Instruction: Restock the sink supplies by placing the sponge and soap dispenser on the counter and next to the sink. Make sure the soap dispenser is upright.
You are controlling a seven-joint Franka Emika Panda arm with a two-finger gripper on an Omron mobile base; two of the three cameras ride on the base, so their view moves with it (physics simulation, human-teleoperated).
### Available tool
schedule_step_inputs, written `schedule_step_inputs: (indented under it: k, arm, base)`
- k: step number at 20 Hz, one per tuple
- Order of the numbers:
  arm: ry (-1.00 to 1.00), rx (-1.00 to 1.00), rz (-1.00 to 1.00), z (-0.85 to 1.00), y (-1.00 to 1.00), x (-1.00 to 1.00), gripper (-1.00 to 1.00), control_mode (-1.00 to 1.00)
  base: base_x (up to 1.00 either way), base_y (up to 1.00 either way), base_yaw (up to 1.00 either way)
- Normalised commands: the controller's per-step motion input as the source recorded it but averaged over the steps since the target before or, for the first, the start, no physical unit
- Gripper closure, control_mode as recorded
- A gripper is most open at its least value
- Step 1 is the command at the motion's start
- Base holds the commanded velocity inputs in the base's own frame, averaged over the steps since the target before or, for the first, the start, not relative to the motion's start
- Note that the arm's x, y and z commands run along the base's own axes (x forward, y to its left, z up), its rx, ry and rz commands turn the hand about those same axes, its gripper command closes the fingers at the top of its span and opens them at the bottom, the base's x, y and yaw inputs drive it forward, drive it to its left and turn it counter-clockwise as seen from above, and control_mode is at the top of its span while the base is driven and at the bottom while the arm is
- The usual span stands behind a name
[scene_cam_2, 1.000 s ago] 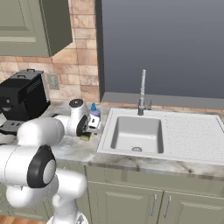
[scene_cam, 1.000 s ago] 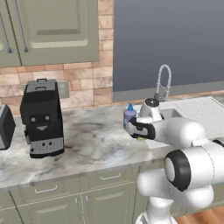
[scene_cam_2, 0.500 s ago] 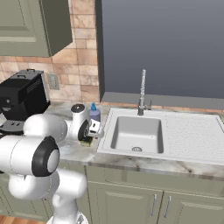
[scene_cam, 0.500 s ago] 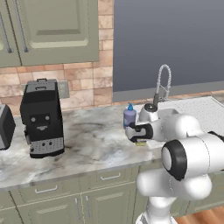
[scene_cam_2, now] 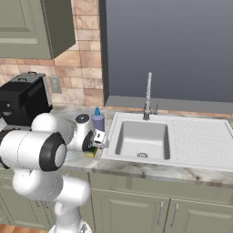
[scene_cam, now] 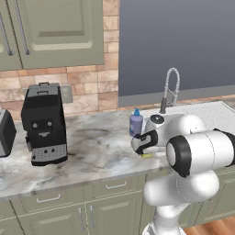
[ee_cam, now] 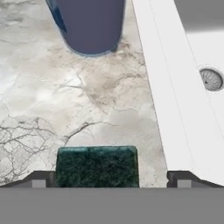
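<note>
The sponge, dark green side up, lies flat on the marble counter between my gripper's wide-apart fingertips, with a gap showing on its right side. Its yellow edge peeks out under the hand in the left base view, and the sponge shows below the hand in the right base view. The soap dispenser stands upright just behind it, by the sink's left rim; the same bottle shows its base ahead of the hand. The gripper hangs low and open.
A chrome spring faucet rises behind the basin, whose drain shows to the right. A black coffee machine and a toaster stand at the left of the counter. Bare marble lies between them and the bottle.
The arm's elbow has swung nearer the cameras while the hand stays low over the sponge beside the bottle. The sponge has moved toward the counter's front edge; the bottle has not moved.
</note>
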Motion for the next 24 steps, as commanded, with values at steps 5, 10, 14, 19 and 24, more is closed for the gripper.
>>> schedule_step_inputs:
  k: [5, 10, 14, 19, 24]
  arm:
    - [-0.07, 0.03, 0.00, 0.73, -0.15, -0.29, -1.00, -1.00]
    - [-0.10, 0.03, 0.00, 1.00, -0.06, -0.42, -1.00, -1.00]
    - [-0.07, 0.03, 0.00, 1.00, -0.08, -0.55, -1.00, -1.00]
    - [-0.02, 0.04, 0.00, 1.00, -0.23, -0.82, -1.00, -1.00]
    - [-0.01, 0.01, 0.00, 1.00, -0.19, -0.91, -1.00, -1.00]
  base:
    - [0.00, 0.00, 0.00]
    - [0.00, 0.00, 0.00]
    - [0.00, 0.00, 0.00]
    - [0.00, 0.00, 0.00]
    - [0.00, 0.00, 0.00]
